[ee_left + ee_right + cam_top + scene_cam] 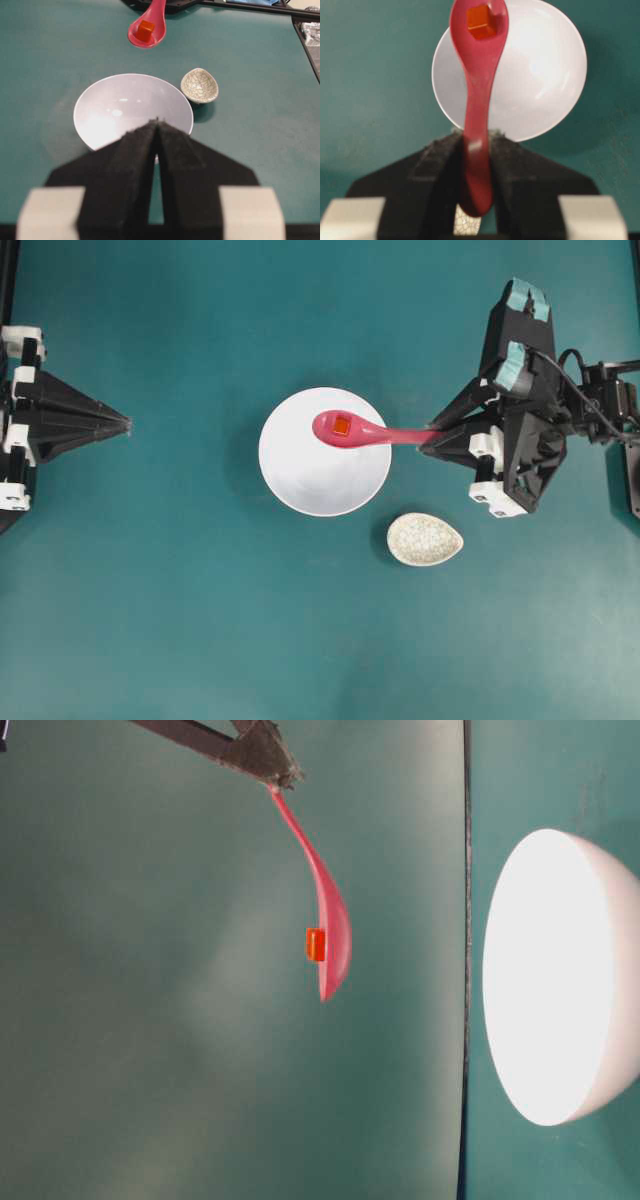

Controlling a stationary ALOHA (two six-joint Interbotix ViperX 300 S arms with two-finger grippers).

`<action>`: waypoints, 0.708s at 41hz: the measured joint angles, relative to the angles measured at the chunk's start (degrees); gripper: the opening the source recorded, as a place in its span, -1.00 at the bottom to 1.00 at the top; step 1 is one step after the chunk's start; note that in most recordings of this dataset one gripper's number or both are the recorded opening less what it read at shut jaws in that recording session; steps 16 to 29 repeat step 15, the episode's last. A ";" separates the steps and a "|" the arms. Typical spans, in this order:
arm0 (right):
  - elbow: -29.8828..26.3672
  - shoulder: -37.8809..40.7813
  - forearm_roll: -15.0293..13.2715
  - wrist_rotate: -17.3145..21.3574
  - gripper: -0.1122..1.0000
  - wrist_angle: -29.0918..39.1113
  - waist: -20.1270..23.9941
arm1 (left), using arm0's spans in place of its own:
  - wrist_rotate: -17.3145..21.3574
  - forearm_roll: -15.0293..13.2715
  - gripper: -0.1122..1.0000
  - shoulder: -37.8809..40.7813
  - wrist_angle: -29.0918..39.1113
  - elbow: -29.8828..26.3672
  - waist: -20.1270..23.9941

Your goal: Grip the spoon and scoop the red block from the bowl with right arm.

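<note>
Overhead exterior: right claw [432, 432] pinching the spoon [372, 431] by the handle end, scoop raised clear above the bowl [300, 485], red block [341, 426] sitting in the scoop. Scooping seemingly done; only steady holding or setting down left. Left claw [128, 424] pressed together, well apart from the bowl.

You have the bowl [322, 462] at the middle of the table [180, 620], with the small dish [425, 539] just beside it, to its near right. The spoon [365, 431] hangs above the bowl's far right part, well clear of it, handle running right into the right gripper [432, 435]. The red block [342, 426] sits in its scoop. The left gripper [126, 424] lies well apart, far left.
</note>
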 measured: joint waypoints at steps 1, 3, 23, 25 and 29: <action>0.00 0.00 -0.09 0.00 -0.39 0.00 0.00 | 0.26 0.00 -0.79 0.00 0.00 0.00 0.00; 0.00 0.00 -0.09 0.00 -0.39 -0.18 0.00 | 0.70 0.00 -0.79 0.09 0.00 0.00 0.00; 0.00 0.53 -0.09 0.35 -0.39 -1.76 0.00 | 2.11 0.00 -0.79 -0.26 0.09 0.00 0.00; 0.00 0.53 -0.09 0.35 -0.39 -1.76 0.00 | 2.11 0.00 -0.79 -0.26 0.09 0.00 0.00; 0.00 0.53 -0.09 0.35 -0.39 -1.76 0.00 | 2.11 0.00 -0.79 -0.26 0.09 0.00 0.00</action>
